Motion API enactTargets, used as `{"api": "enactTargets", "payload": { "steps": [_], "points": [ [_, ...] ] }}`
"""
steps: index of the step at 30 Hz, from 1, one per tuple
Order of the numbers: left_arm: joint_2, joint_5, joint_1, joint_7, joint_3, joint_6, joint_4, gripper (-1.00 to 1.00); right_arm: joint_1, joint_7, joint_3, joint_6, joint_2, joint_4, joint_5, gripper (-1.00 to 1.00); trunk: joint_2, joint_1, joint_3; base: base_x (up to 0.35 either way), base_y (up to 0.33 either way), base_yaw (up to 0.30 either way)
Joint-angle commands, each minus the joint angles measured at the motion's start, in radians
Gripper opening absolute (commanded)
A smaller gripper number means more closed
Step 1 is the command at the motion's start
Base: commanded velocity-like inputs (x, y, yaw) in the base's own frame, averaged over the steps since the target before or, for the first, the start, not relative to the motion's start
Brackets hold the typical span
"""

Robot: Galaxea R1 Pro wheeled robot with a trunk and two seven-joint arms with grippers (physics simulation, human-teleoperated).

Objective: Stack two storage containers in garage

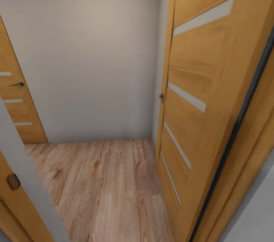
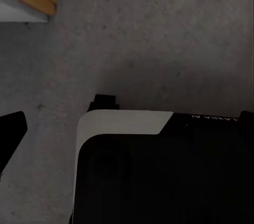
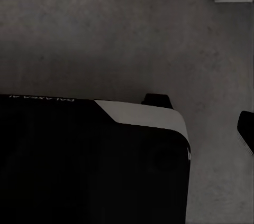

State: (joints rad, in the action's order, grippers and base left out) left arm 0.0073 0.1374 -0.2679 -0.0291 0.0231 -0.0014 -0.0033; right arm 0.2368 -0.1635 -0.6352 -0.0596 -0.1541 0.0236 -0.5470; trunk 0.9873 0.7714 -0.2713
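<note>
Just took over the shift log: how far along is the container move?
Nothing looks done: no container is in sight. The head view faces a hallway of wood-plank floor through an open wooden door, while both wrist views look down at grey concrete floor. Fetching, carrying and stacking remain.

Wooden doors: two, one at the far left (image 1: 17, 112), one at the near right (image 1: 198, 93)
Door handles: two (image 1: 16, 84) (image 1: 161, 97)
Pale strips: three on the left door, four on the right
</note>
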Motion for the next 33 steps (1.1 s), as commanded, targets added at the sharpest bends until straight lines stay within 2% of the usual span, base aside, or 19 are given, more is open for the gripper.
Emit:
{"api": "enactTargets", "payload": {
  "steps": [1,20,33],
  "points": [
    [0.0,0.01,-0.001,-0.003,0.003,0.0,0.0,1.0,0.001,-0.001,-0.008,-0.005,-0.001,0.002,-0.01,1.0,0.001,0.001,-0.001,0.308,0.0,0.005],
    [0.0,0.01,-0.001,-0.003,0.003,0.0,0.0,1.0,0.001,-0.002,-0.009,-0.005,-0.001,0.002,-0.011,1.0,0.001,0.001,-0.001,0.304,0.0,0.0],
    [0.0,0.011,-0.001,-0.001,0.003,-0.001,0.0,1.0,0.001,-0.001,-0.009,-0.005,-0.001,0.002,-0.008,1.0,0.001,0.001,-0.001,0.047,0.0,0.071]
  ]
}}
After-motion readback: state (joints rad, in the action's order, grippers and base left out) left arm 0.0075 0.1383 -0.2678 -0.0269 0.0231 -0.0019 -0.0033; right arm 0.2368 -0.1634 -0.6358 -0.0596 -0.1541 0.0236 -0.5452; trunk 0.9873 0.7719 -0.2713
